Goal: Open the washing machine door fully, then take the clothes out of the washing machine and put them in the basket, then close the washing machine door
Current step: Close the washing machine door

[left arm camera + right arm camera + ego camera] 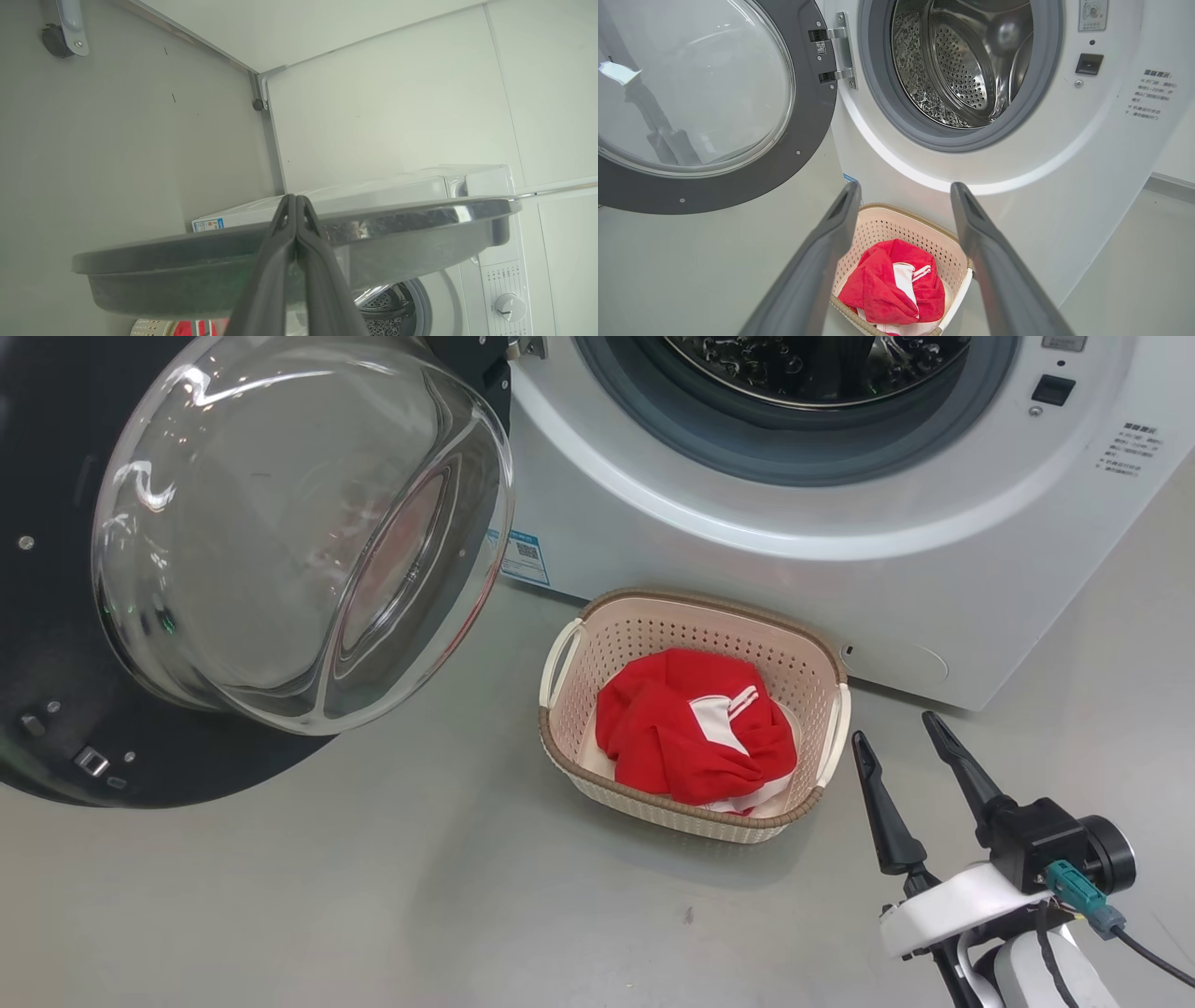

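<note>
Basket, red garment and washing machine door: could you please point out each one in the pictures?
basket (709, 637), head view, on its far perforated wall.
red garment (653, 728), head view, on the middle of the fabric.
washing machine door (299, 532), head view, on the bulging glass window.

Right gripper (893, 728): two long black tapered fingers (882, 812) on a black block (1032, 840) w/ round black cap, white curved wrist shell (943, 905), teal connector (1074, 882) feeding a black cable (1153, 957). Left gripper (296, 200) fingers dark grey, matte; poss. shallow slot near tips.
</note>
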You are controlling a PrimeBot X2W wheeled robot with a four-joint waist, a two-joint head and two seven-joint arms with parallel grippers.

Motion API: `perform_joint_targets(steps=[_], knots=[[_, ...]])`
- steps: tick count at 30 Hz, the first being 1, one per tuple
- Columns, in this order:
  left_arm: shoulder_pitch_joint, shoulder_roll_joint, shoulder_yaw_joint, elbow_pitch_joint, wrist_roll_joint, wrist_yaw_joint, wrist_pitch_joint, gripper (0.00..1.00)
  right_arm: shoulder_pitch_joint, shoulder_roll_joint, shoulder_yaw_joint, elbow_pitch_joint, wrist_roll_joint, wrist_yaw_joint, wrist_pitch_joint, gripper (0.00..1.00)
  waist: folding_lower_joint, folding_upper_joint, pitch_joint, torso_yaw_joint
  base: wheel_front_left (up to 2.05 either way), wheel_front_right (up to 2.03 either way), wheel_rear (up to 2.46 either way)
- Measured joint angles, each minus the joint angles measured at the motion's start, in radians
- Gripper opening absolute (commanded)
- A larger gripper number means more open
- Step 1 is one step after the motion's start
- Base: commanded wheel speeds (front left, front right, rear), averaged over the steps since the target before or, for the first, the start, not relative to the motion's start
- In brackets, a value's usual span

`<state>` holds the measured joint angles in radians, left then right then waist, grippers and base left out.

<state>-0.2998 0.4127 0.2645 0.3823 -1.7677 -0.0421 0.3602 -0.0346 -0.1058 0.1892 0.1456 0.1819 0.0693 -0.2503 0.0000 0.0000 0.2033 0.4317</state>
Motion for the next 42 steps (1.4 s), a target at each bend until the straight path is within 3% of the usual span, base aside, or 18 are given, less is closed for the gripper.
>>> perform_joint_targets(steps=[19, 27, 42], knots=[[-0.033, 0.012, -0.091, -0.004, 0.003, -0.059, 0.118, 0.0, -0.01, -0.003, 0.0, -0.001, 0.0, 0.0, 0.004, 1.0, 0.0, 0.0, 0.001, 0.007, 0.0, 0.0, 0.0], [-0.033, -0.012, -0.125, -0.043, -0.008, -0.07, 0.194, 0.0, -0.01, 0.002, 0.002, -0.001, 0.001, 0.0, 0.004, 1.0, 0.0, 0.0, 0.0, 0.009, 0.0, 0.0, 0.0], [-0.002, -0.047, -0.181, -0.241, -0.089, -0.078, 0.392, 0.0, -0.012, 0.008, 0.003, 0.0, 0.002, -0.003, 0.004, 1.0, 0.0, 0.0, -0.003, 0.0, 0.0, 0.0, 0.0]])
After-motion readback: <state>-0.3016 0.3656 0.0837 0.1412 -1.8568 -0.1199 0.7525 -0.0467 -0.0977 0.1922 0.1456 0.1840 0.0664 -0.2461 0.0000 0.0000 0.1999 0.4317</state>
